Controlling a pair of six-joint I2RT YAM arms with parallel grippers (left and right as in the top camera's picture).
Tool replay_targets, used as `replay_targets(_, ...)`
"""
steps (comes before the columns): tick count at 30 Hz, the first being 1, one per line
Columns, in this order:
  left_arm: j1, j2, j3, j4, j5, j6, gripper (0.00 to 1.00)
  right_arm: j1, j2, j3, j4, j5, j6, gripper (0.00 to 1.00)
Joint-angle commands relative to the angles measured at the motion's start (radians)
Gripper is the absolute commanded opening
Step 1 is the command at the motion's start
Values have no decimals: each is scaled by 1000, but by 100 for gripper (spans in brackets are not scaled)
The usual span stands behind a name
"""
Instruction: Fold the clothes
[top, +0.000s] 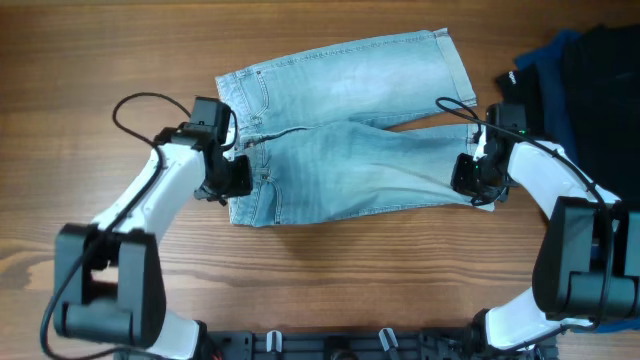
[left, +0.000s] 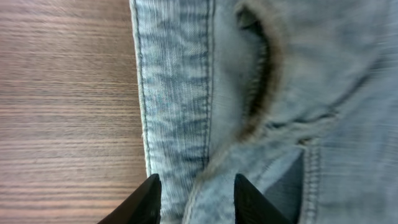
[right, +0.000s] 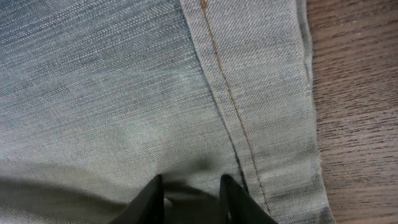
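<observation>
The clothes, a pair of light blue denim shorts (top: 340, 150), lie across the middle of the wooden table, the legs spread side by side. My left gripper (top: 232, 175) sits at the waistband end. In the left wrist view its jaws (left: 196, 190) stand apart over the waistband (left: 174, 93), and a raised fold of denim runs between the fingertips. At the cuff end my right gripper (top: 470, 178) rests on the fabric. Seen from the right wrist (right: 191, 190), its jaws are apart with a small pucker of denim between them, just left of the stitched hem (right: 267, 93).
A pile of dark black and navy garments (top: 590, 70) lies at the table's far right, close behind the right arm. Bare wood (top: 350, 280) shows in front of the shorts and to their left (left: 68, 93).
</observation>
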Motion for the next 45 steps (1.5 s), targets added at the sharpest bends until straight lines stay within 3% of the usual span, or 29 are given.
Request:
replay_targets(1,-2,32,2,-2,59,24,38,-5,18,-25,13,41,-13,31)
replay_targets(6,-2,32,-16,0,60,24,38,-5,18,-25,12,40,-13,31)
replay_targets(9,-2,32,-61,13,72,24,36,-5,18,-25,12,41,-13,37)
replay_targets(13,-2,32,-62,-4,211,24,17,-5,18,-25,12,41,-13,37)
replay_targets(17,-1,31,-62,-92,213,3,4,-5,18,-25,12,41,-13,37)
replay_targets(19,-1,31,-62,-140,200,-16,4,-5,18,-25,12,41,-13,37)
replay_targets(22,-1,31,-71,-163,5,-116,10,-5,18,-25,8,48,-13,36)
replay_targets(24,-1,31,-89,-145,4,-116,10,-5,18,-24,4,72,-12,31)
replay_targets(27,-1,31,-126,-122,2,-116,11,-5,12,51,-48,67,-12,31)
replay_targets(35,-1,31,-127,-73,3,-112,11,-127,-2,129,-162,40,-13,56)
replay_targets(41,-1,31,-127,-57,2,-112,11,-157,1,93,-119,24,-47,57)
replay_targets(45,-1,31,-127,-49,2,-111,11,-157,1,35,-75,-94,-137,61)
